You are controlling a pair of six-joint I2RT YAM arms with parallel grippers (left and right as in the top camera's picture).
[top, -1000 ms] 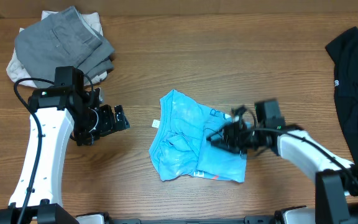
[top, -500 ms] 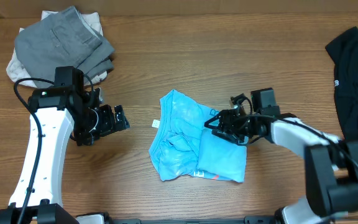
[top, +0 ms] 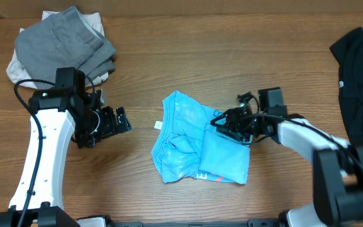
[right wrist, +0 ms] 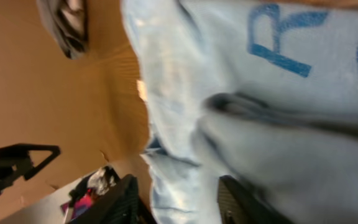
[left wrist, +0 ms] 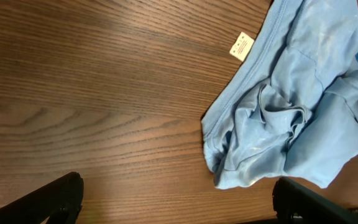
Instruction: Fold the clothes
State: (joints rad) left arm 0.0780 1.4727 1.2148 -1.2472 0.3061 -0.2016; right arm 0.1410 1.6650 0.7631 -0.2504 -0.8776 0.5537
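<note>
The light blue T-shirt (top: 194, 142) lies crumpled on the wooden table at centre front, and blue print shows on it in the right wrist view (right wrist: 229, 93). My right gripper (top: 222, 129) is low over the shirt's right edge. Its jaws stand apart, loose blue cloth lies between them (right wrist: 182, 193), and a strip of table shows beside one finger. My left gripper (top: 115, 121) hovers wide open over bare wood left of the shirt (left wrist: 291, 106), with nothing between its fingers (left wrist: 179, 196).
A pile of grey garments (top: 62, 38) on an off-white one (top: 14, 66) lies at the back left. A black garment (top: 361, 82) drapes over the right edge. A white label (left wrist: 242, 45) sticks out of the shirt's left hem.
My right gripper has shifted slightly towards the back along the shirt's right edge, and the flap there now lies flatter. The left arm has stayed still.
</note>
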